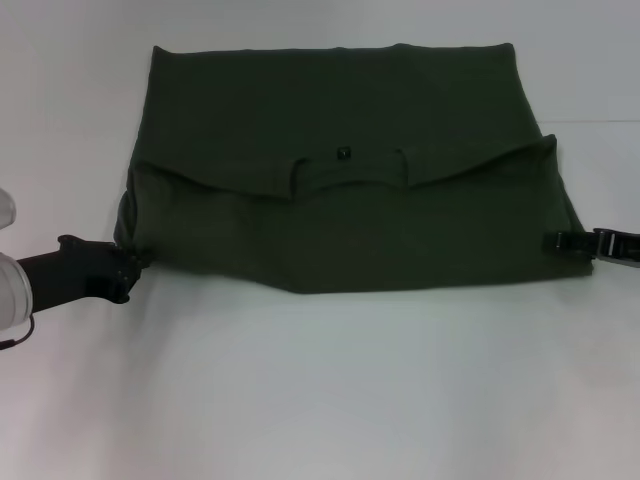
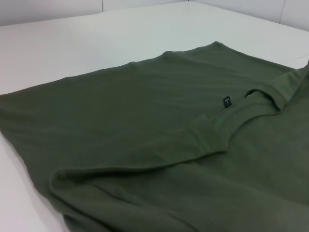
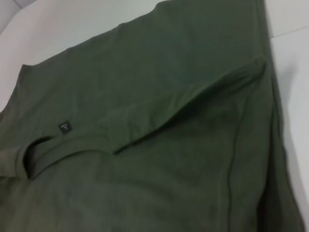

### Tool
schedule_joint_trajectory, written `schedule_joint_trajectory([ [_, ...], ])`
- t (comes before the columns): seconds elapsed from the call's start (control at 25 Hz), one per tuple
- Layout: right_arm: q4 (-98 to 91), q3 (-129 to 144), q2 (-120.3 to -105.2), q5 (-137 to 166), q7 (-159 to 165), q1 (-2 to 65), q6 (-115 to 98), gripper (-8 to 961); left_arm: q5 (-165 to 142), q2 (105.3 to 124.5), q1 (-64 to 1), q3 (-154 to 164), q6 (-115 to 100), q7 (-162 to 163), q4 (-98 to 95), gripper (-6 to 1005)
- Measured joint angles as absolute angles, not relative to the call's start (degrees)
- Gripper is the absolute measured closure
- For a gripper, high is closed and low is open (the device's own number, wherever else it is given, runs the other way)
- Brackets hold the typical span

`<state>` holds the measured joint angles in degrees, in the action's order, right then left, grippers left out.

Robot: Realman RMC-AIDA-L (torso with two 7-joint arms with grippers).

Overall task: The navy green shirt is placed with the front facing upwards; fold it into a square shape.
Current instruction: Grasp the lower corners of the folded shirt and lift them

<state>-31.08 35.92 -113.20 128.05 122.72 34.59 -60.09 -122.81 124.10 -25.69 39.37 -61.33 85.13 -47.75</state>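
You are midway through the fold: the near half of the navy green shirt (image 1: 340,170) has been doubled toward the far side, so its collar edge lies across the middle and the small neck label (image 1: 342,153) shows just beyond it. The lettering is not visible; plain cloth faces up.

Nearest you, the left gripper (image 1: 128,270) sits at the shirt's near left corner, touching the fabric edge. The right gripper (image 1: 556,242) sits at the right edge of the folded layer, level with it. You cannot tell whether either pincer is parted or pinched on cloth; the fingertips are too dark against the fabric, and neither wrist view shows them.

The shape is still a wide rectangle on the white table (image 1: 320,400). Your next move, by my judgement, calls for one side to be carried across toward the other, edges kept aligned, to bring it to a square.
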Motion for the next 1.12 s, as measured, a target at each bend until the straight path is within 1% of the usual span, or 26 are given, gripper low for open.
schedule_joint_trajectory([
  [0.24, -31.6, 36.2, -113.45, 127.9, 122.5, 35.0, -62.5, 392, -122.6, 124.04, -25.8, 39.4, -61.4, 85.2, -47.7, 971],
  [0.48, -31.9, 36.1, -112.80, 128.0, 121.8, 34.2, -64.7, 404, -122.6, 124.01, -25.9, 39.4, -61.4, 85.5, -47.6, 970],
  [0.72, -32.1, 35.7, -112.34, 127.9, 121.2, 33.0, -65.1, 649, -122.6, 124.01, -25.7, 39.4, -62.1, 86.5, -47.6, 971],
  [0.8, -32.8, 35.6, -112.16, 127.7, 121.0, 32.3, -66.0, 857, -122.7, 124.01, -25.4, 39.3, -63.5, 87.3, -47.9, 971],
  [1.04, -36.1, 31.8, -112.20, 127.3, 118.7, 29.2, -71.5, 914, -122.6, 124.01, -23.1, 39.1, -69.5, 90.9, -51.2, 970],
  [1.12, -36.5, 30.1, -112.08, 127.3, 117.5, 28.3, -73.5, 911, -122.8, 124.01, -22.3, 39.1, -72.3, 92.3, -52.4, 970],
])
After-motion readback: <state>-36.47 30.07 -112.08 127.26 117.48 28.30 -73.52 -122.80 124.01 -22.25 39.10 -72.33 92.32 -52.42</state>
